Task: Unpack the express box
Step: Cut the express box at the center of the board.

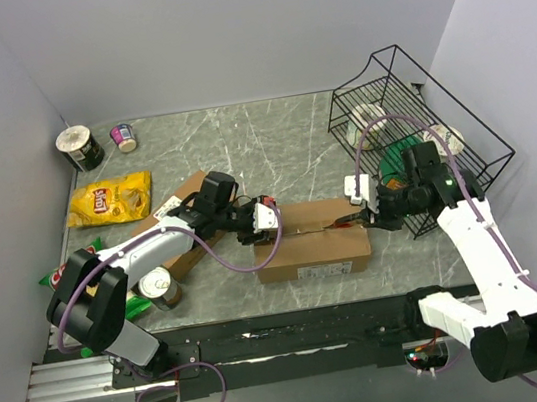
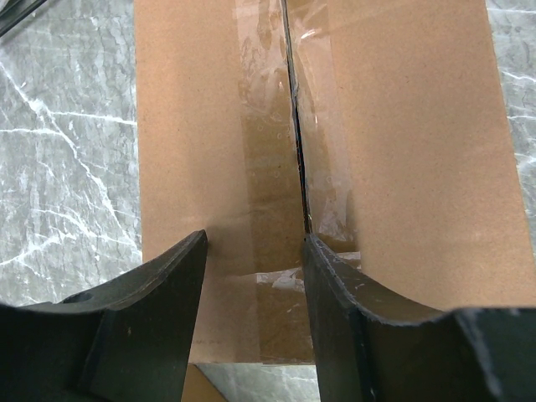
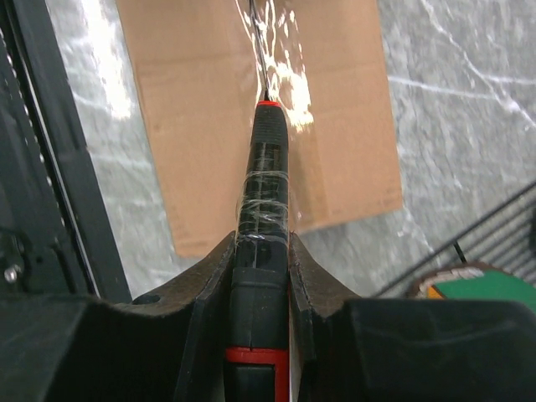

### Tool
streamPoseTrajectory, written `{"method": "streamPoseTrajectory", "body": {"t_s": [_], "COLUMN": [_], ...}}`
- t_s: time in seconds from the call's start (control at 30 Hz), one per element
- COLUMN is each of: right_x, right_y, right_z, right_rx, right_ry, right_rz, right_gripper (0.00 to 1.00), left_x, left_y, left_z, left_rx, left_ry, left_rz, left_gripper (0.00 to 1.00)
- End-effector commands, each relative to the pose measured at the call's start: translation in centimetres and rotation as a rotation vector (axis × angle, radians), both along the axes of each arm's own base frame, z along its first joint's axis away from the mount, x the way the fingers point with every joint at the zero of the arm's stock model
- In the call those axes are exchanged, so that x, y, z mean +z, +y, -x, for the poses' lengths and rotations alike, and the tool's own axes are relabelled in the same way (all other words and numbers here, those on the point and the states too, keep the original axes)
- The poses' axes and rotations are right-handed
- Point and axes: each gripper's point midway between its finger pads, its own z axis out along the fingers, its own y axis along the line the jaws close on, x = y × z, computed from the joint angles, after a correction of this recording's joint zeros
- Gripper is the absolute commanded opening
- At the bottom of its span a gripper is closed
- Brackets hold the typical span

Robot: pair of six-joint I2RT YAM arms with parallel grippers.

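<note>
While the right gripper point(image 3: 261, 244) is clamping the cutter point(image 3: 263, 167), blade just ahead of it in the taped seam point(image 2: 295, 126), the left gripper point(image 2: 254, 251) (half open, holding nothing) is steadying the express box point(image 2: 402, 167) beneath it; the cut should be staying shallow and straight

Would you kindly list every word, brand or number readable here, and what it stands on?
"Lay's": logo on the yellow chip bag.
Print on the front of the cardboard box: too small to read.
Labels on the dark can, small cup and near can: too blurred to read.
Box cutter: no text visible.
</note>
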Motion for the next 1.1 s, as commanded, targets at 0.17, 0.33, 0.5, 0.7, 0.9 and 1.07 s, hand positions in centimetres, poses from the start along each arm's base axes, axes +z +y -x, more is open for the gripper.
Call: {"method": "streamPoseTrajectory", "body": {"t_s": [0.17,0.33,0.5,0.7,0.9,1.07], "right_x": [0.6,1.7,4.4,8.8,12.3,12.6], "right_y": [-5.0,-6.8,-7.8,-6.9,-2.5,1.3], "right_z": [1.1,0.9,0.7,0.0,-0.1,-1.1], "right_rx": [0.013,-0.007,-0.007,-0.03,0.023,0.073], "right_ry": [0.014,0.001,-0.057,-0.119,-0.116,-0.126], "right_rz": [0.238,0.3,0.341,0.289,0.042,-0.078], "right_gripper": [0.0,0.0,0.0,0.0,0.0,0.0], "left_x": [-8.9,-8.6,-7.7,-5.4,7.1,19.3], "left_y": [7.2,6.9,6.6,5.6,1.9,-0.9], "left_z": [0.8,0.7,0.2,-0.4,-2.8,-2.3], "left_rx": [0.136,0.14,0.149,0.161,0.214,0.17], "left_ry": [0.125,0.123,0.107,0.112,0.129,0.107], "left_rz": [-0.37,-0.353,-0.337,-0.282,0.07,0.435], "left_gripper": [0.54,0.55,0.57,0.59,0.78,0.86]}}
